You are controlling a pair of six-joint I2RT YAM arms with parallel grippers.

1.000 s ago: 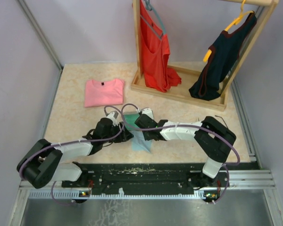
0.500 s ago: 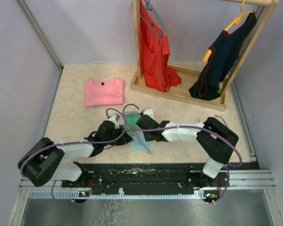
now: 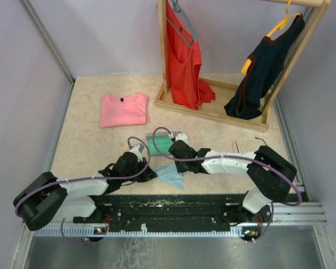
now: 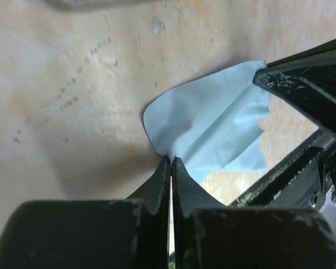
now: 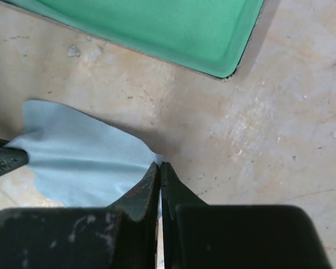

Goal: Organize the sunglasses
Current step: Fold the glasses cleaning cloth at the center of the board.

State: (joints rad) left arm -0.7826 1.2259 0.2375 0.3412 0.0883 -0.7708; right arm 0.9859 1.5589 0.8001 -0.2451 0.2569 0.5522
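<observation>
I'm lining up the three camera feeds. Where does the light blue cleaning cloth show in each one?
Top external: cleaning cloth sits low centre.
Left wrist: centre-right, pinched by the left gripper.
Right wrist: lower left, pinched by the right gripper.
Shared landmark: green-lined case, just behind the cloth from above, and along the top of the right wrist view.

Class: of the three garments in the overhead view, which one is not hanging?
The pink T-shirt, folded flat on the table; the red top and dark top hang on the wooden rack.
</observation>
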